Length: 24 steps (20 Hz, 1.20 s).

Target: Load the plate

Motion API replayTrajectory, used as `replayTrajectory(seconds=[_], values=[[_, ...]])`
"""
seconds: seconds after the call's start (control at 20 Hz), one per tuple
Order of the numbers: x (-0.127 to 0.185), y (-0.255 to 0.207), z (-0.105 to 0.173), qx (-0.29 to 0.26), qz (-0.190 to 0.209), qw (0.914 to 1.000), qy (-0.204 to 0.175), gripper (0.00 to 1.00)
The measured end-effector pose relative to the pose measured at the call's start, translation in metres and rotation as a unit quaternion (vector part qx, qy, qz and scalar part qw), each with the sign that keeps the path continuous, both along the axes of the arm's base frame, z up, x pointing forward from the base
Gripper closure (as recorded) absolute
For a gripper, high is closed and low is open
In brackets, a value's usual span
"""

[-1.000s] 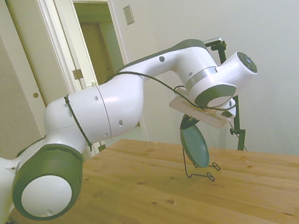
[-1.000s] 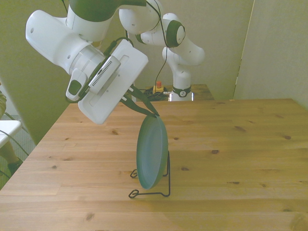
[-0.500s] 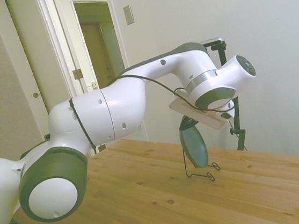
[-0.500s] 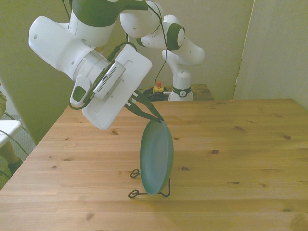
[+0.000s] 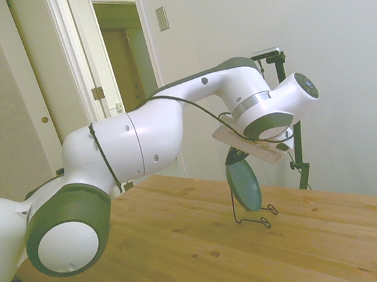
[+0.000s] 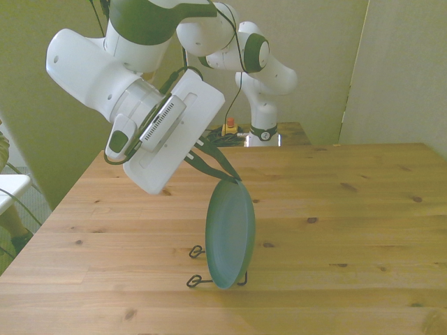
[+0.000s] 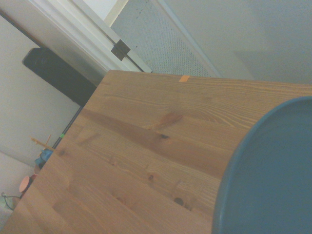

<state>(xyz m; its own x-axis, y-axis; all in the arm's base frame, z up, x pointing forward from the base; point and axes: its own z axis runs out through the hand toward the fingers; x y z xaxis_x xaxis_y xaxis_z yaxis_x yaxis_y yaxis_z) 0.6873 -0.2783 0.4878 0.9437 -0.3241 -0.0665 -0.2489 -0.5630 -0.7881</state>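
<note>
The teal-green plate (image 6: 230,234) stands on edge in a thin black wire rack (image 6: 198,281) near the table's front middle. Its lower rim sits between the rack's wires. My gripper (image 6: 229,174) reaches down at a slant from the front view's left, its dark fingers shut on the plate's top rim. From the side, the plate (image 5: 245,185) is upright in the rack (image 5: 255,220), directly under the gripper (image 5: 234,157). The wrist view catches part of the plate (image 7: 273,175) from close by, over the wooden table.
The wooden table (image 6: 349,230) stretches wide to the front view's right of the rack. A small red-and-yellow button box (image 6: 228,128) sits behind the far edge by the robot's base. A doorway (image 5: 121,60) stands beyond the table in the side view.
The plate, held by my gripper, has sunk lower into the wire rack and shifted slightly toward the front view's right. The arm's wrist followed the same way.
</note>
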Motion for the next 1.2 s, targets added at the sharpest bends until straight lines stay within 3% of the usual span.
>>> replayTrajectory(seconds=[0.65, 1.2], values=[[-0.001, 0.019, -0.008, -0.008, 0.010, 0.9999, -0.006, 1.00], [-0.030, 0.001, -0.007, -0.008, 0.007, 0.9999, -0.008, 1.00]])
